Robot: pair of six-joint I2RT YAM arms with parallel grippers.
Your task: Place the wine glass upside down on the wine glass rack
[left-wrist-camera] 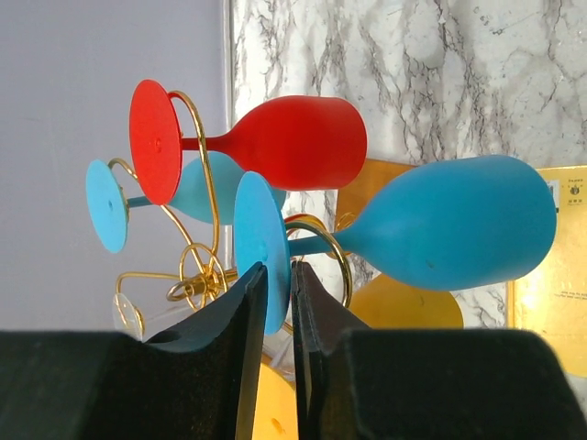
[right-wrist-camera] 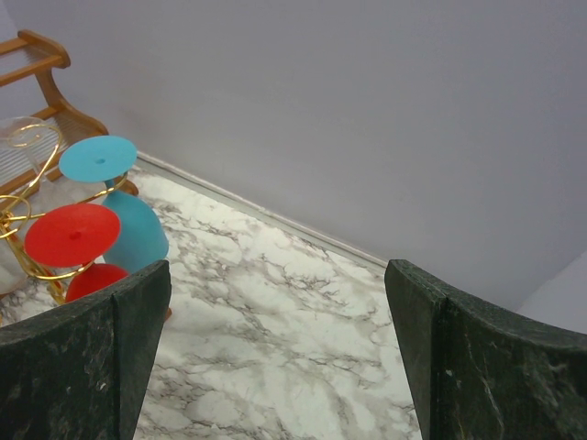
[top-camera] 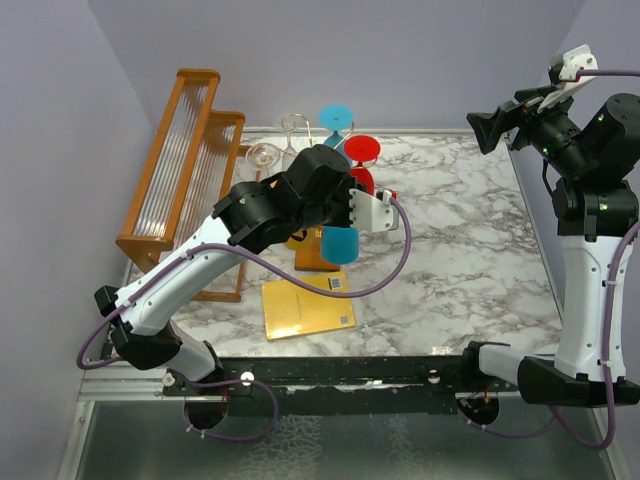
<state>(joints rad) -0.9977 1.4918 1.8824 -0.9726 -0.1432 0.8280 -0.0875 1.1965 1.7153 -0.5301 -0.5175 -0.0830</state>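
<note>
A blue wine glass [left-wrist-camera: 459,225] hangs upside down on the gold wire wine glass rack [left-wrist-camera: 197,275], its stem passing through a gold ring. My left gripper [left-wrist-camera: 278,268] straddles the glass's round foot [left-wrist-camera: 261,229], with the jaws a little apart and a thin gap beside the disc. In the top view the same glass [top-camera: 340,242] hangs just below the left gripper [top-camera: 350,215], over the rack's wooden base [top-camera: 315,260]. High at the right edge, far from the rack, my right gripper [top-camera: 485,130] is wide open with nothing in it [right-wrist-camera: 275,275].
A red glass [left-wrist-camera: 293,142], another blue glass [left-wrist-camera: 206,188] and a clear glass [top-camera: 265,155] also hang on the rack. A yellow glass [left-wrist-camera: 404,302] lies below it. A yellow booklet [top-camera: 305,305] lies in front. A large wooden frame [top-camera: 185,160] stands at the left.
</note>
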